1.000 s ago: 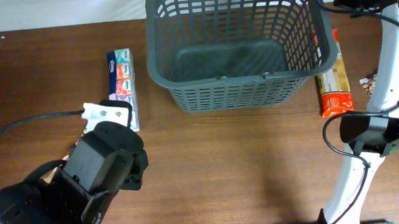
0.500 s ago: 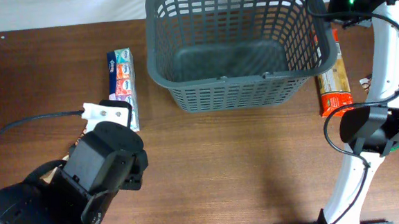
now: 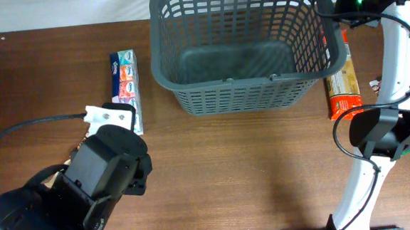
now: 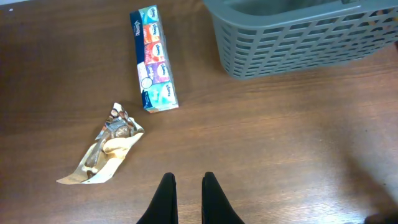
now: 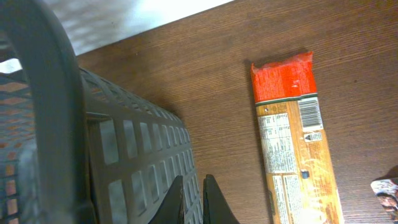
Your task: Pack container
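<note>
Over the last second the right gripper (image 5: 191, 199) had edged in towards the right rim of the basket (image 3: 240, 45), while the left gripper (image 4: 185, 196) had not moved. Both pairs of fingers were pinched shut with nothing in them. The basket lay empty, so packing looked not yet begun. Its slotted wall stood just left of the right fingers, and an orange-and-red packet (image 5: 292, 143) lay to their right. Ahead of the left fingers lay a colourful tissue pack (image 4: 153, 59), with a crumpled wrapper (image 4: 106, 149) ahead-left. The packet showed a barcode, but no print was legible.
</note>
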Controlling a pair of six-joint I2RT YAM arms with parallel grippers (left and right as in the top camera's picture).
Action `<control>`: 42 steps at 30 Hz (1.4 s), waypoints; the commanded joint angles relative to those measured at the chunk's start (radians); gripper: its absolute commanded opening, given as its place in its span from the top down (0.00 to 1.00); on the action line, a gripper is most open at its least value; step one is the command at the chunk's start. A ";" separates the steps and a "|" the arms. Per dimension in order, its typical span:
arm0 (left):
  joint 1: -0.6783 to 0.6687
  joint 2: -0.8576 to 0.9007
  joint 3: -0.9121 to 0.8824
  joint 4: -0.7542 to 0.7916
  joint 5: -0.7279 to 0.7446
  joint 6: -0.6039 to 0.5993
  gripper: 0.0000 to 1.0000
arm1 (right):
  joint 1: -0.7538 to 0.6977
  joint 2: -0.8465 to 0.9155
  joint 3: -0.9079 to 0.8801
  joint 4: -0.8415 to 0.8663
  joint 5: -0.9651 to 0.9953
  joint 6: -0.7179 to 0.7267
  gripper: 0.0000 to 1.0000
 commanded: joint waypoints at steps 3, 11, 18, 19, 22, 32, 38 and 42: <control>-0.004 -0.002 -0.002 -0.003 0.011 0.009 0.98 | -0.005 -0.003 -0.003 0.003 -0.088 -0.011 0.96; -0.004 -0.002 -0.002 -0.003 0.011 0.009 0.98 | 0.019 -0.003 -0.003 0.003 -0.113 -0.012 0.96; -0.004 -0.002 -0.002 -0.003 0.011 0.009 0.98 | 0.055 -0.003 -0.003 0.003 -0.113 -0.034 0.96; -0.004 -0.002 -0.002 -0.003 0.011 0.009 0.98 | 0.058 -0.003 -0.003 0.003 -0.113 -0.034 0.96; -0.004 -0.002 -0.002 -0.003 0.011 0.009 0.98 | 0.067 -0.003 -0.003 0.003 -0.113 -0.034 0.96; -0.004 -0.002 -0.002 -0.003 0.010 0.009 0.98 | 0.089 -0.003 -0.003 -0.004 -0.118 -0.034 0.96; -0.004 -0.002 -0.002 -0.003 0.011 0.009 0.98 | 0.086 -0.003 -0.003 -0.013 -0.113 -0.033 0.96; -0.004 -0.002 -0.002 -0.003 0.010 0.009 0.98 | 0.086 -0.003 -0.003 -0.019 -0.113 -0.033 0.96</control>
